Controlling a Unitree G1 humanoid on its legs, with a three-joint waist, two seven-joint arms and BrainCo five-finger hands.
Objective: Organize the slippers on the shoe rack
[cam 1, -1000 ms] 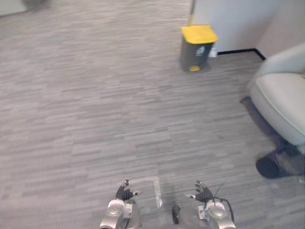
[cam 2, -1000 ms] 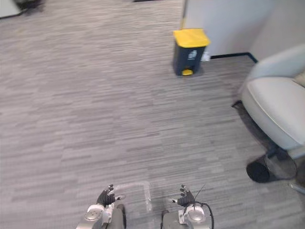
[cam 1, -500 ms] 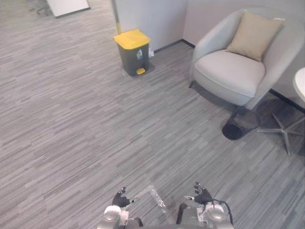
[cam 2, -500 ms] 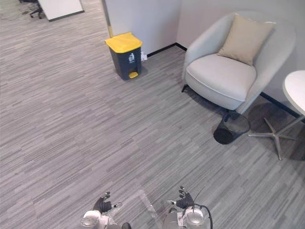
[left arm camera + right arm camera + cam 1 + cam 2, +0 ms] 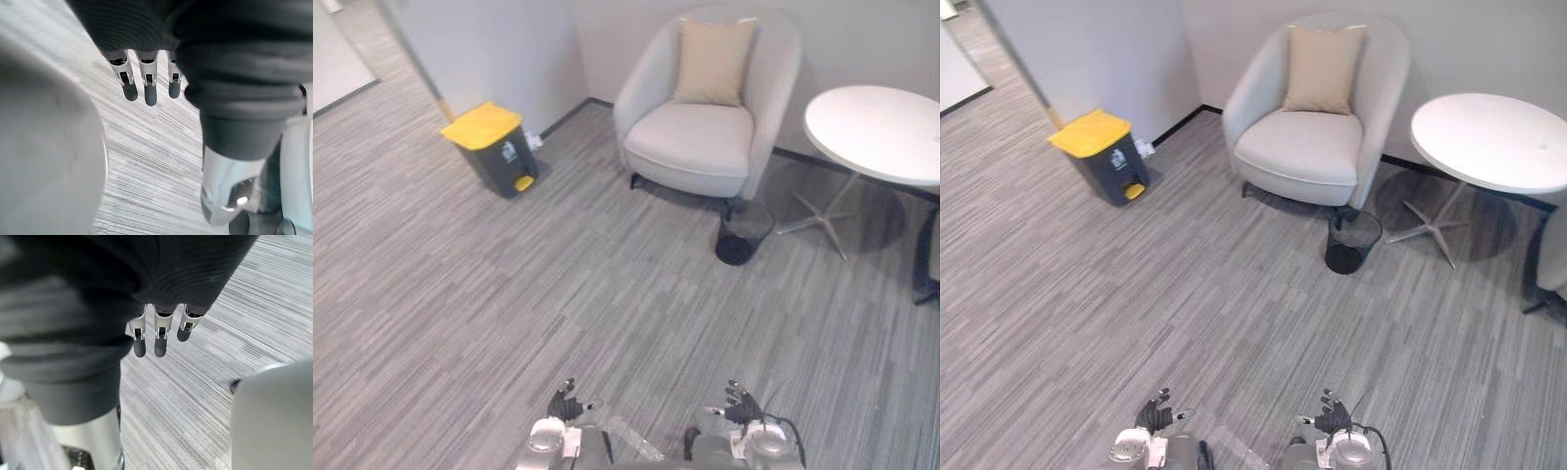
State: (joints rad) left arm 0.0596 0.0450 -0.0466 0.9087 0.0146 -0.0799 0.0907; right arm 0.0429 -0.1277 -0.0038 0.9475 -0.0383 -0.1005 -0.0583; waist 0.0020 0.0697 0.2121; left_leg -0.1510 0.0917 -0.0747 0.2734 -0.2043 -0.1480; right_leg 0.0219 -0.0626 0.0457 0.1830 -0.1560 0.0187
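Observation:
My left hand [image 5: 565,403] hangs low at the bottom of the eye views, its fingers [image 5: 145,88] straight and holding nothing. My right hand [image 5: 738,403] hangs beside it at the same height, its fingers [image 5: 157,337] relaxed and straight, also holding nothing. Both hands are above bare grey floor.
A grey armchair [image 5: 705,117] with a beige cushion [image 5: 712,61] stands ahead by the wall. A round white table [image 5: 876,132] is at the right, a small black bin [image 5: 738,235] between them. A grey bin with a yellow lid [image 5: 492,147] stands at the left by a partition.
The camera has swung to the right: the armchair and yellow-lidded bin slid left in view and the white table came in. Both hands hang as before.

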